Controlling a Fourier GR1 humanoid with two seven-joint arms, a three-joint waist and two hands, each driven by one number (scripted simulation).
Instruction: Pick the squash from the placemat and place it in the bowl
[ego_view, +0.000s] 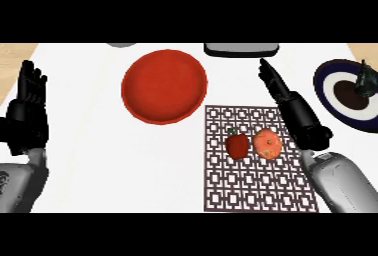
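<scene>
Roughly at the middle of the patterned placemat (260, 160) lies the squash (267, 144), a small orange rounded thing, untouched by either hand. Just beside it on its left, nearly touching, lies a red bell pepper (237, 145) with a dark stem at its top. The placemat, a dark lattice on white, covers the near right part of the white counter (111, 165) and runs down to the counter's near edge. Beyond the placemat's far left corner sits the red bowl (164, 86), holding nothing, set toward the far edge near the counter's middle. The right hand (275, 82) hangs above the counter just past the placemat's far right corner, its fingers straight and pointing toward the far edge, holding nothing; its black wrist and grey forearm run back along the placemat's right edge, near the squash but apart from it. The left hand (29, 95) rests at the counter's left edge, fingers up and straight, with nothing in it. By the counter's right edge lies a dark blue plate (332, 97) with a white ring and a dark centre, and a dark greenish object (365, 81) stands on it; what it is cannot be told. At the far edge a grey and black tray-like item (241, 49) is partly cut off, and a small grey shape (122, 45) shows further left.
</scene>
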